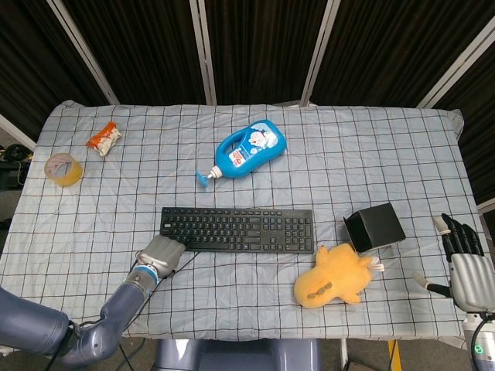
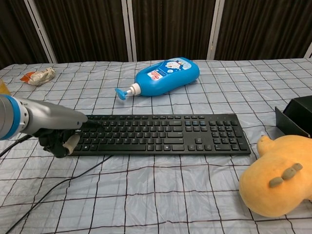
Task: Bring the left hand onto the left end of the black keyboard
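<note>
**Left hand at the keyboard's left end**

The black keyboard (image 1: 237, 229) lies across the middle of the tabletop, toward the front edge. The left hand (image 1: 160, 253) sits at its front-left corner, fingers curled down over the end keys, apparently just clear of them and gripping nothing. The right hand (image 1: 466, 270) hangs off the table's front-right corner, fingers extended and apart, holding nothing.

Open cloth left of keyboard (image 1: 237, 229); blue bottle (image 1: 249, 149) beyond (well apart); plush (image 1: 335, 277), black box (image 1: 375, 227) crowd right end.
</note>
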